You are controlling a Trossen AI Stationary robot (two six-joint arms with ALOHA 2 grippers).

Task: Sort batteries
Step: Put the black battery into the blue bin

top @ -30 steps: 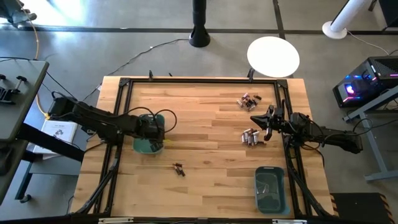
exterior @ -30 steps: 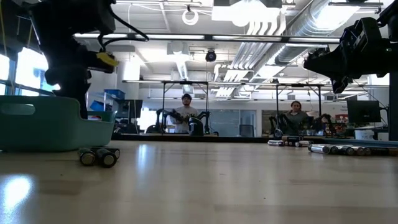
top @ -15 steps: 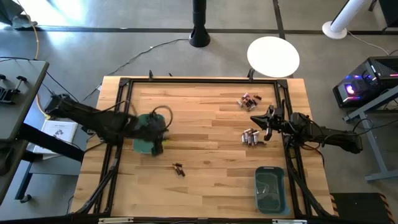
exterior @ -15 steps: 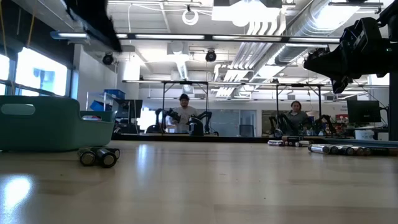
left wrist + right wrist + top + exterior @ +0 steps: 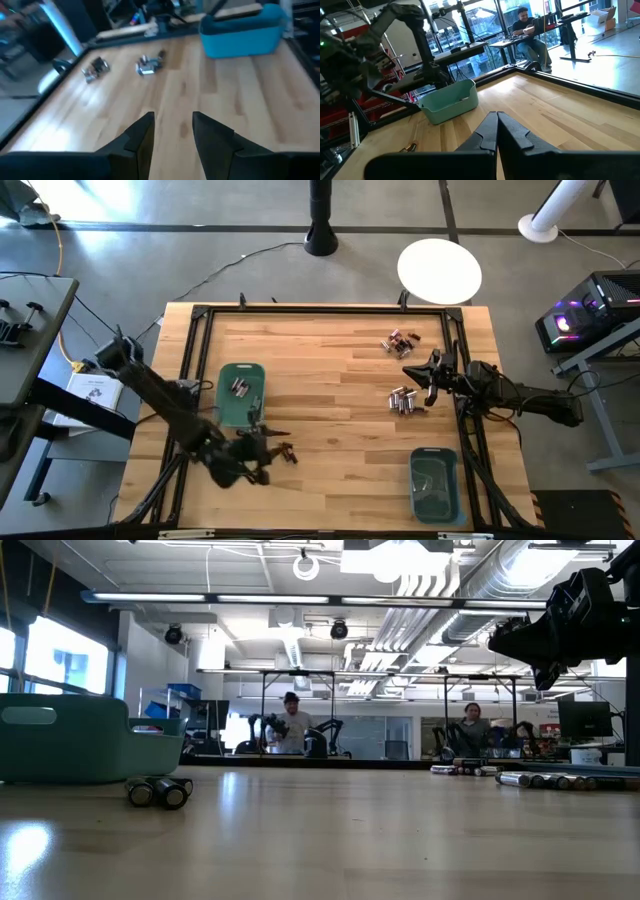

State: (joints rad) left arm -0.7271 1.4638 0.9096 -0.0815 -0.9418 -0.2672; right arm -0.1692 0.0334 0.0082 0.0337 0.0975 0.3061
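From above, the left gripper [image 5: 262, 448] hangs high over the pale wooden table [image 5: 330, 380], beside a small group of three dark batteries with copper bands [image 5: 288, 452] lying apart from the rest. Just behind it sits a teal rectangular plastic bin [image 5: 241, 393] with a few cells already inside. The right gripper [image 5: 418, 370] waits near the table's right edge, between a cluster of silvery-grey cylindrical batteries [image 5: 403, 400] and a mixed cluster [image 5: 399, 341] farther back. A second teal bin [image 5: 435, 483] stands at the near right.

At table level, the three dark cells [image 5: 158, 790] lie side by side, just in front of the left bin [image 5: 90, 745]; the silvery cells [image 5: 535, 779] lie far right, under the raised right arm.

The left wrist camera shows its dark fingers [image 5: 145, 135] spread, nothing between them, with bare wood ahead. The next move, as I judge it, is to swing away from the dark cells, toward the table's middle and the piles at the right.

The right wrist camera shows its fingers [image 5: 490, 132] pressed together, empty.
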